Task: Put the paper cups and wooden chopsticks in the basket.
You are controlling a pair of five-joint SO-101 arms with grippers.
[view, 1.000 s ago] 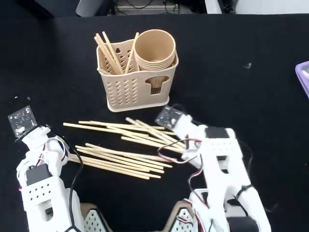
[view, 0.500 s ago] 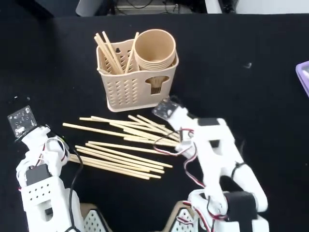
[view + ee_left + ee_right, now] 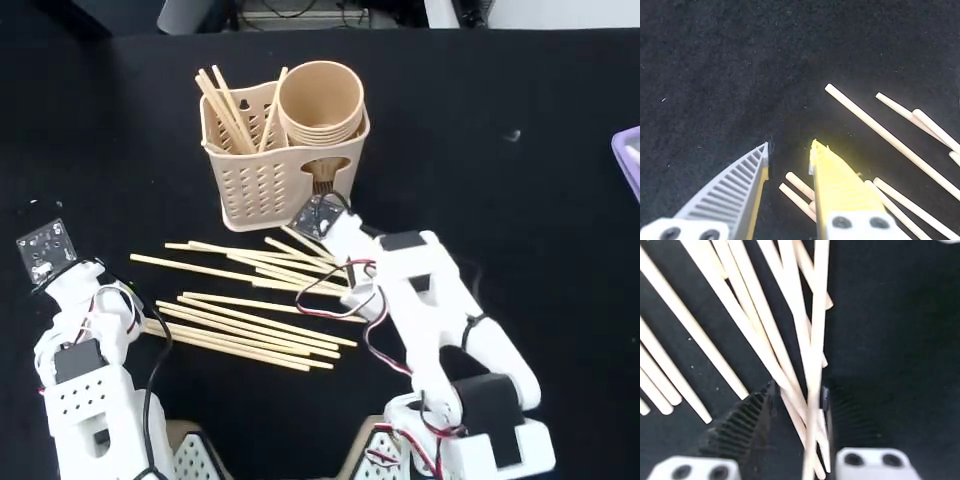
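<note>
- Desk (image 3: 520, 230): black cloth surface, with both arms at the near edge.
- Basket (image 3: 262, 185): beige, perforated, standing upright toward the far middle of the desk. It has two compartments.
- Paper cups (image 3: 320, 98): nested in one stack, mouth up, in the basket compartment on the right arm's side.
- Upright chopsticks (image 3: 228, 108): a handful stands in the other compartment, leaning, with the tops fanned out above the rim.
- Loose chopsticks (image 3: 240, 325): many lie flat on the desk between the basket and the arms. They run roughly side to side, some crossing one another.
- Right arm (image 3: 425, 295): stretched forward, its wrist just in front of the basket's near wall.
- Right gripper (image 3: 798, 388): closing on a chopstick bundle (image 3: 812, 330) of a few sticks. They cross each other between the jaws and fan out past the fingertips. More loose sticks lie on the desk beside it.
- Left arm (image 3: 85, 345): sits at the near left, beside the ends of the loose chopsticks.
- Left gripper (image 3: 788, 147): jaws spread, holding nothing, low over the black desk. A couple of chopstick ends lie under the gap near the yellow finger (image 3: 837, 185).
- Purple object (image 3: 628, 160): at the far right edge of the desk, well apart from the rest. I cannot tell what it is.
</note>
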